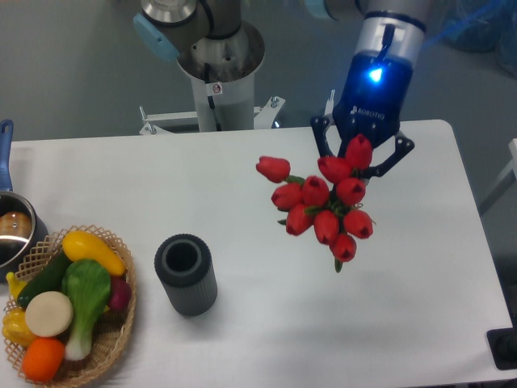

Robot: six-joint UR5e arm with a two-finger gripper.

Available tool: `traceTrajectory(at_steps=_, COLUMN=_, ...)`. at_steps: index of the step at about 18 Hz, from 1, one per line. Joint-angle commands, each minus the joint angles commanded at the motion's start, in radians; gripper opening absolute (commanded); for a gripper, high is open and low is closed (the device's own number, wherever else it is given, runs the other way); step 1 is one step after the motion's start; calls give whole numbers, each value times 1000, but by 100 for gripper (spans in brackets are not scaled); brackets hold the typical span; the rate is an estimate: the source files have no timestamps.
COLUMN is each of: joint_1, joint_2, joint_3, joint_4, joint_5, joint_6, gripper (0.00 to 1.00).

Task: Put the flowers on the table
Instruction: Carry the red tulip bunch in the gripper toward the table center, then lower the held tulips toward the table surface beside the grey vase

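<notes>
One bunch of flowers (323,202) below hand (363,158)

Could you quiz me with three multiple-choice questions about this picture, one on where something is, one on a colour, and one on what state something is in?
1. Where does the wicker basket of toy vegetables sit?
A. at the table's lower left corner
B. at the far right edge
C. under the flowers

2. What colour are the tulip buds?
A. yellow
B. red
C. white

3. What is the state of the flowers right now?
A. lying flat on the table
B. standing in the dark cylinder
C. held up in the air by the robot's hand

Answers:
1. A, the basket lies at the lower left of the white table, beside the dark cylinder.
2. B, every bud in the bunch is red, with green stems.
3. C, the hand grips the bunch at a slant, and the cylinder's opening shows empty.
</notes>
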Motion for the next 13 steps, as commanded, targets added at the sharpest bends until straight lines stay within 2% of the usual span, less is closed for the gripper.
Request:
traceTrajectory(at_steps=4, joint_1=-49, joint_2=5, joint_3=-70, joint_4=-2, joint_5=181, joint_6=12, gripper=26)
traceTrajectory(at_steps=6, joint_1=-80, joint_2=0, joint_3=-81, joint_4=-6, joint_5=235, joint_6=23, gripper=25)
traceTrajectory(at_steps=10, joint_1=-95, joint_2=-9, joint_3=-81, joint_4=-127, joint_5=312, joint_6=98, gripper=25)
traceTrajectory(at_steps=13, joint_1=-106, joint_2=-26, joint_3=-72, joint_4=-199, joint_5=323, joint_6=141, gripper=26)
